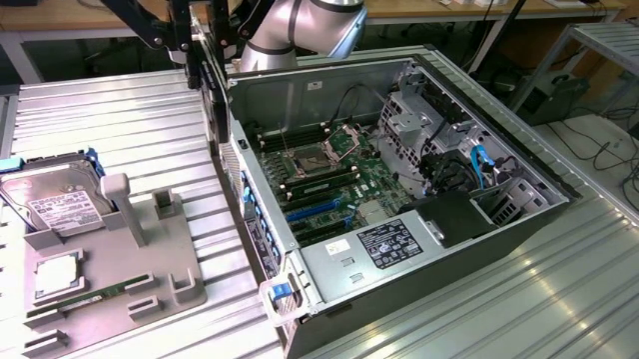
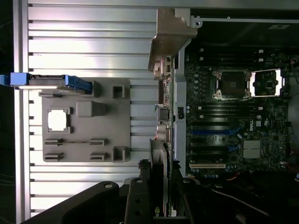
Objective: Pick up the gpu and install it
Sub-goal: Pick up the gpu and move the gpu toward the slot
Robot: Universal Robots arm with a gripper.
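The gpu (image 1: 212, 105) hangs edge-on from my gripper (image 1: 212, 41), which is shut on it. It is above the table, just outside the wall of the open computer case (image 1: 299, 90) on the exterior view's left. In the wrist view the gpu (image 2: 161, 158) is a thin dark edge running away from the gripper (image 2: 161, 196), and its silver end bracket (image 2: 170, 37) is at the far end. The card lines up with the case's edge, beside the motherboard (image 2: 233, 121). The motherboard's expansion slots (image 1: 314, 213) lie bare inside the case.
A grey parts fixture (image 1: 110, 292) sits on the slatted metal table on the exterior view's left. It holds a hard drive (image 1: 55, 198), a CPU (image 1: 58, 273) and a RAM stick (image 1: 100, 295). Drive cages and cables (image 1: 469, 172) crowd the case's right side.
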